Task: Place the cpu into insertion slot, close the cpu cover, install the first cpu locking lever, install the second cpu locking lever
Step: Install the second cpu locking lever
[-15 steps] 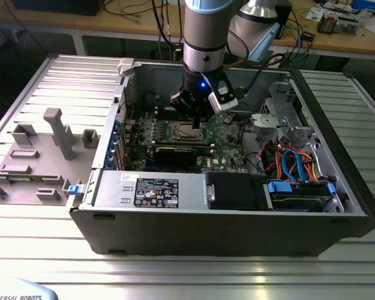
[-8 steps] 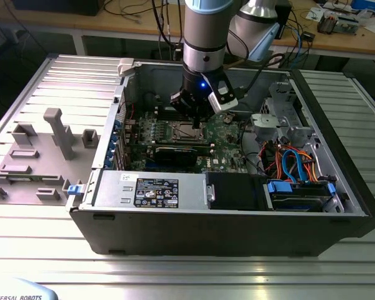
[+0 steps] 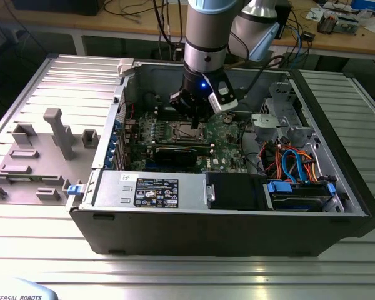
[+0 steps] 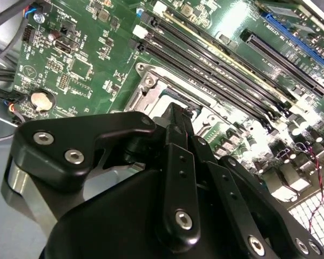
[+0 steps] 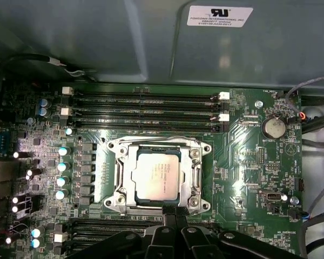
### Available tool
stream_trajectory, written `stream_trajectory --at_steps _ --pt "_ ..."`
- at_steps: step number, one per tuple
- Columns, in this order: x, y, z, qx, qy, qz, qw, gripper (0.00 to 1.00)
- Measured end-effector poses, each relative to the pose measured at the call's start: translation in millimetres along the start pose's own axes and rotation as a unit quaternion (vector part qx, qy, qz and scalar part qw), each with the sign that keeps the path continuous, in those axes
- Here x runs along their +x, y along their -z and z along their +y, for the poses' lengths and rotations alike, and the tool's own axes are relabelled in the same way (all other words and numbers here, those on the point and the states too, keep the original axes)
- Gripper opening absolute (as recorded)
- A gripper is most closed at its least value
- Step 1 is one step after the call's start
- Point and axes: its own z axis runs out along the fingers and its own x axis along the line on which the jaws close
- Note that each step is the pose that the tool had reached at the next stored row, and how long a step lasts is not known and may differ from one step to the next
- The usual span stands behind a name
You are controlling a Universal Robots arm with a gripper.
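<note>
1. The gripper (image 3: 194, 120) is hanging inside an open computer case (image 3: 175, 219), low over the green motherboard (image 5: 248, 162); the case is lying on a ribbed metal bench (image 3: 337, 250).
2. The cpu (image 5: 157, 174) is sitting in the insertion slot (image 5: 120, 178), silvery top facing up, in the first wrist view.
3. The cpu cover (image 5: 190, 178) is lying down around the chip, its square opening framing the metal top.
4. The jaws are looking clenched together with no gap between the black fingers (image 5: 173, 218), and they are grasping nothing that can be seen.
5. In the first wrist view the fingertips are sitting right at the slot's metal rim, just beside one edge of the chip, not over its middle.
6. In the second wrist view the gripper body (image 4: 173, 205) is blocking most of the socket; only part of the silvery frame (image 4: 151, 89) is showing beyond the tips.
7. Long black memory slots (image 5: 146, 110) are running along the far side of the socket from the fingers, with more just beside the fingertips.
8. Whether any locking lever is latched cannot be told.
</note>
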Motion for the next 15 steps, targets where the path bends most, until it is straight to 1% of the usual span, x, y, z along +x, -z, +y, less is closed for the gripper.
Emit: stream_trajectory --at_steps 3,5,6,10,11,12,13,14,15 --pt "0.1 0.2 -3.9 -0.0001 0.0 0.0008 1.0 0.11" --pt "0.3 0.5 -9.6 -0.0005 0.0 0.0012 1.0 0.11" --pt "0.3 0.6 -11.3 -0.0006 0.0 0.0013 1.0 0.11" --pt "0.4 0.8 -14.7 -0.0007 0.0 0.0016 1.0 0.11" --pt "0.5 0.7 -15.2 -0.0015 0.0 0.0019 1.0 0.11" --pt "0.5 0.6 -15.3 -0.0037 0.0 0.0021 1.0 0.11" --pt "0.5 0.6 -15.4 -0.0068 0.0 0.0022 1.0 0.11" --pt "0.5 0.5 -15.4 -0.0112 0.0 0.0022 0.9999 0.11" --pt "0.5 0.4 -15.4 -0.0117 0.0 0.0022 0.9999 0.11"
